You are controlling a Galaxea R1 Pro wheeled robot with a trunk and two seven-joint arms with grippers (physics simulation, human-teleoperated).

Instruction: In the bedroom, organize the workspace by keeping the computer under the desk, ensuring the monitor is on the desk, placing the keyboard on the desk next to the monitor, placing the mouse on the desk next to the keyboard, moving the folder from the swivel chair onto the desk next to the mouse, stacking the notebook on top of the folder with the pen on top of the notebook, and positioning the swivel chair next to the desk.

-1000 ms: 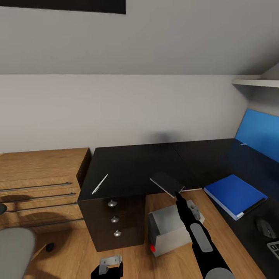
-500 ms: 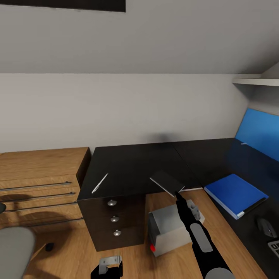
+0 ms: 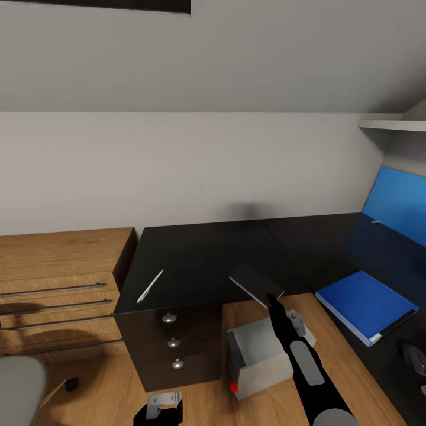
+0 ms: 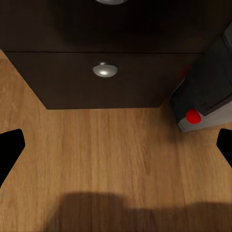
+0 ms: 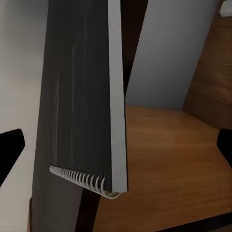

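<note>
Right end effector open at the near corner of the notebook, to lift it off the counter (image 3: 201,254) for stacking on the folder (image 3: 364,303). Left end effector (image 3: 161,408) hanging released near the floor.

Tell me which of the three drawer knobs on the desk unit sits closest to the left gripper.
The lowest knob: it sits just above the left gripper in the head view, while the middle one and top one lie further up the dark drawer unit.
</note>
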